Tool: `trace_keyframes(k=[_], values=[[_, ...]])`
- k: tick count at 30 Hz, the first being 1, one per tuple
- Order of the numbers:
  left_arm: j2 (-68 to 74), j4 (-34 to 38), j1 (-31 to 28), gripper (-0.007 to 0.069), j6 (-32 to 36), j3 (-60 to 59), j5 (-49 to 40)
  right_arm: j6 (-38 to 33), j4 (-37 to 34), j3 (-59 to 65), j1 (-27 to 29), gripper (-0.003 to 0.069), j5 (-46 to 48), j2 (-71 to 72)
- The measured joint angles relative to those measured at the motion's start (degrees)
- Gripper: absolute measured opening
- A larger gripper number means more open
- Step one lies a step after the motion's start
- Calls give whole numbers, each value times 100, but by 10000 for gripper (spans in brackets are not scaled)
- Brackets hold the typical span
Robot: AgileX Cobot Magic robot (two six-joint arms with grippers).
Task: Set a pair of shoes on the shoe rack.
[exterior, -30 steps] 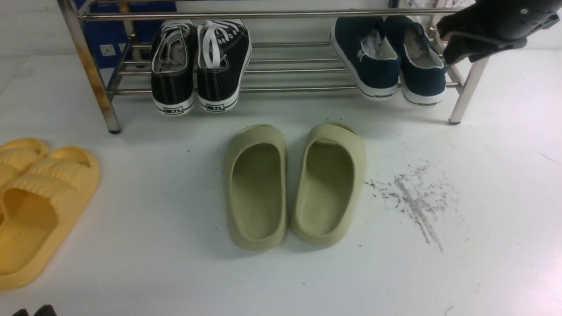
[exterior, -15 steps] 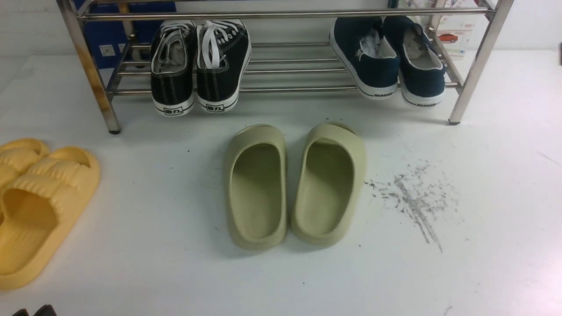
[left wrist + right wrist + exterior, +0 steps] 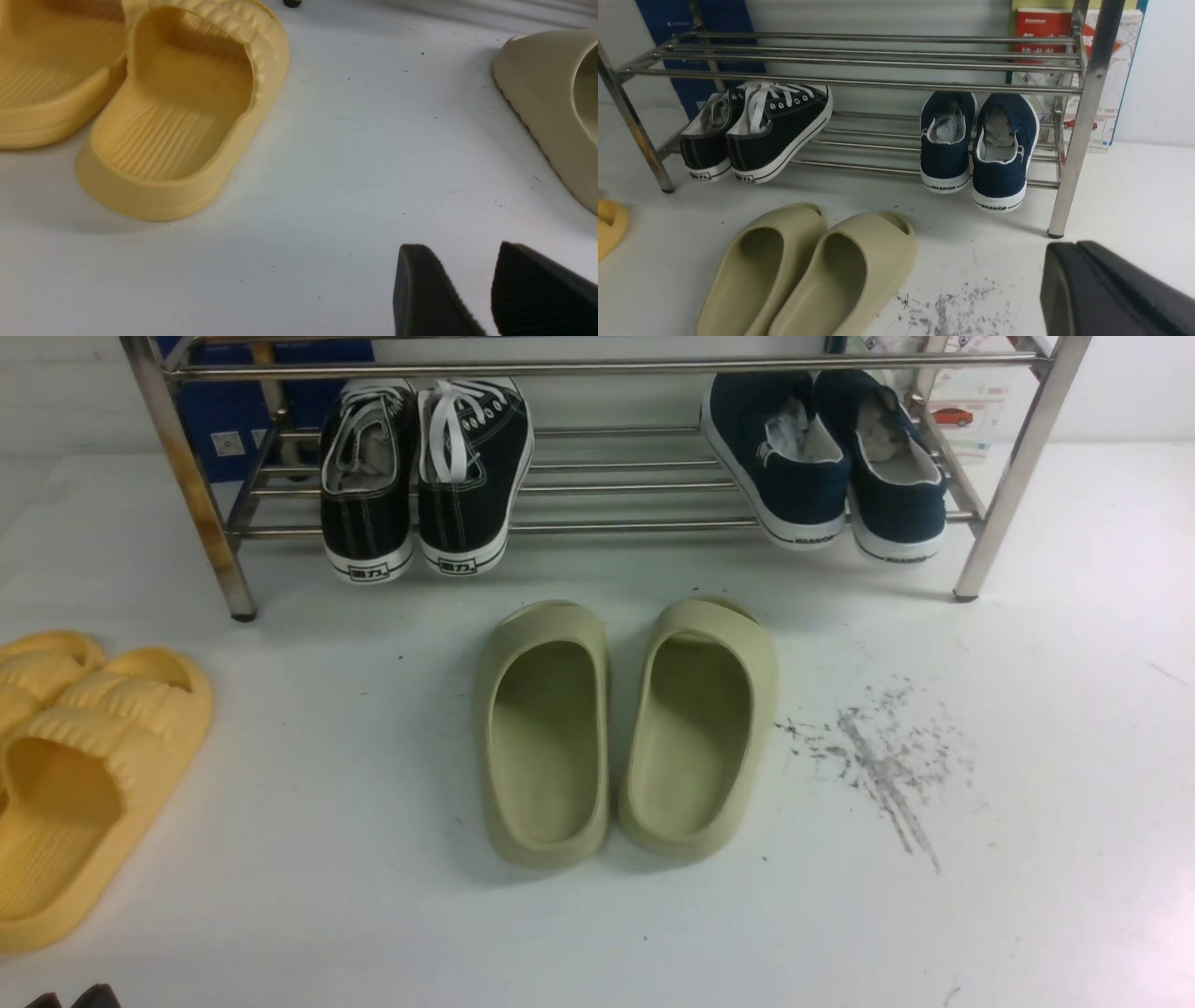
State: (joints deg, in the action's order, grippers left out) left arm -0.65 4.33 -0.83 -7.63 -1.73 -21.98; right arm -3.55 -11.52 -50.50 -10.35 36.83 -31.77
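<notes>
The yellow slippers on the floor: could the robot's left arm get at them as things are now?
Probably yes. The left gripper hangs open just above the bare floor, and nothing lies between it and the nearer yellow slipper. The olive slide sits off to the other side.

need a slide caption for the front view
Navy shoes and black sneakers on the rack; green slides on the floor.

White tabletop, grey scuff marks at 4 o'clock. Shoe rack stands at 12 o'clock; on its lower bars black lace-up sneakers at 11 and the navy slip-on pair at 1. Olive-green slides centre, yellow slides at 9.
</notes>
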Motion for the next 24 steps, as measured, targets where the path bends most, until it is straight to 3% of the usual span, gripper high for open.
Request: trace_keyframes(k=[14,18,24], values=[[0,0,0,239,0,0,0,0,91,96,0,11,272,32],[0,0,0,239,0,0,0,0,231,572,17,11,-339,279],[0,0,0,239,0,0,0,0,515,2448,705,12,-2297,1343]])
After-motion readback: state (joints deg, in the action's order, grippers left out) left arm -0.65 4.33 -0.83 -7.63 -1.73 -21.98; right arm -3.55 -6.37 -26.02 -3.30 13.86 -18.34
